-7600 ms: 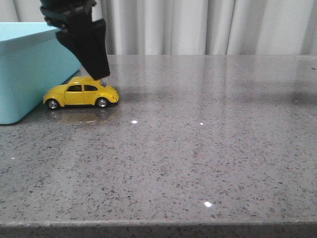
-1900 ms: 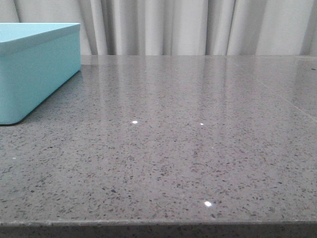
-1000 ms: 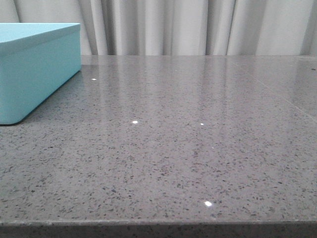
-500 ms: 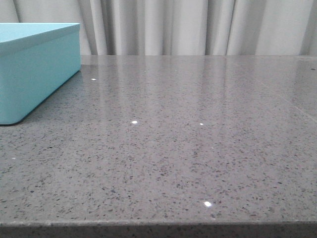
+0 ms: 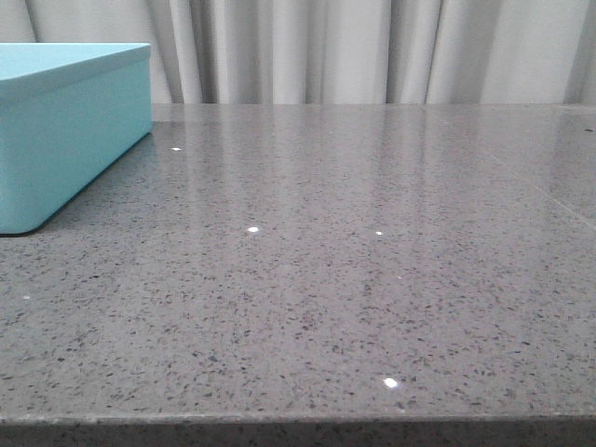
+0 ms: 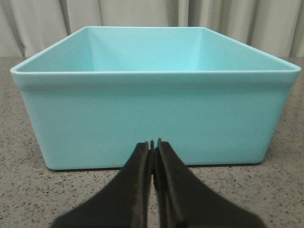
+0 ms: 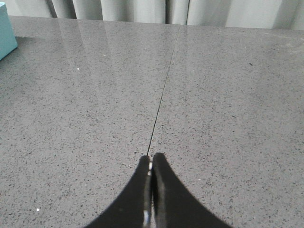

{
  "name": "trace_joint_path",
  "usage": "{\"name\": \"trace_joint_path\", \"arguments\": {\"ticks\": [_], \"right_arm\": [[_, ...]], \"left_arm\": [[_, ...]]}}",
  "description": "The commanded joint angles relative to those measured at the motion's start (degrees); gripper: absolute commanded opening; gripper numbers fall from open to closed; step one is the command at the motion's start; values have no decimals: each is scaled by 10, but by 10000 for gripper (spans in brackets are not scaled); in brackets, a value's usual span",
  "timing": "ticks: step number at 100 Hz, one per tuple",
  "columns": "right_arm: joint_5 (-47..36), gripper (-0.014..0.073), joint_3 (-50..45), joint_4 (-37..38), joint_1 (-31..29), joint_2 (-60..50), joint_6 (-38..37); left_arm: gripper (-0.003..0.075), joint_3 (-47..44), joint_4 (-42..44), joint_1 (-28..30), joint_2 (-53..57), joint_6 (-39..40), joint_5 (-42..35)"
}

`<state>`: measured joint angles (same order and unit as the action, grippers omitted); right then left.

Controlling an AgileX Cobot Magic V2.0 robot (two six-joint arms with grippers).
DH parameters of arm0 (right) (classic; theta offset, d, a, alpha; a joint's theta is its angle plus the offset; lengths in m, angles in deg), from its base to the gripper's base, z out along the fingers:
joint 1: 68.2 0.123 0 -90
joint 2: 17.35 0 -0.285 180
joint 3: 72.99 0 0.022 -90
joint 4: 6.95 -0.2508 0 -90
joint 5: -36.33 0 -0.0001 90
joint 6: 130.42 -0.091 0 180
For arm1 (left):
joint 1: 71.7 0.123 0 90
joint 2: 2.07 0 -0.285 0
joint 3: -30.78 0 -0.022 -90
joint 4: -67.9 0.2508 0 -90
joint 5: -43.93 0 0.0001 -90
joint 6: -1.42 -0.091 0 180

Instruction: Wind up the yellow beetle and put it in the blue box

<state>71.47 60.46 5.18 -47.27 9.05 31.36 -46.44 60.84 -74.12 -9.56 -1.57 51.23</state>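
The blue box [image 5: 65,130] stands at the table's far left in the front view. In the left wrist view the blue box [image 6: 156,114] fills most of the picture, its near wall facing me and only the upper inner walls showing. My left gripper [image 6: 152,142] is shut and empty, low over the table just short of that wall. My right gripper [image 7: 151,157] is shut and empty above bare tabletop, by a thin seam [image 7: 164,85] in the stone. The yellow beetle is out of view in every frame. Neither arm shows in the front view.
The grey speckled stone table [image 5: 354,261] ends in a front edge [image 5: 298,424] near the camera. Pale curtains [image 5: 372,51] hang behind it. A corner of the blue box [image 7: 5,28] shows far off in the right wrist view.
Earlier the yellow beetle stood beside the box with the left gripper above it. Over the last two seconds the front view holds neither car nor arm and nothing moves.
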Motion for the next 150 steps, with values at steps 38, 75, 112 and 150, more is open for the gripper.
{"name": "trace_joint_path", "arguments": {"ticks": [38, 75, 112, 150], "right_arm": [[-45, -58, 13, 14, 0, 4, 3], [-45, -58, 13, 14, 0, 4, 3], [-66, -58, 0, 25, -16, 2, 3], [-365, -58, -157, 19, -148, -82, 3]], "left_arm": [[-18, -12, -6, -1, 18, 4, -43], [-18, -12, -6, -1, 18, 4, -43], [-18, -12, -6, -1, 18, 4, -43], [-19, -12, -6, -1, 18, 4, -43]]}}
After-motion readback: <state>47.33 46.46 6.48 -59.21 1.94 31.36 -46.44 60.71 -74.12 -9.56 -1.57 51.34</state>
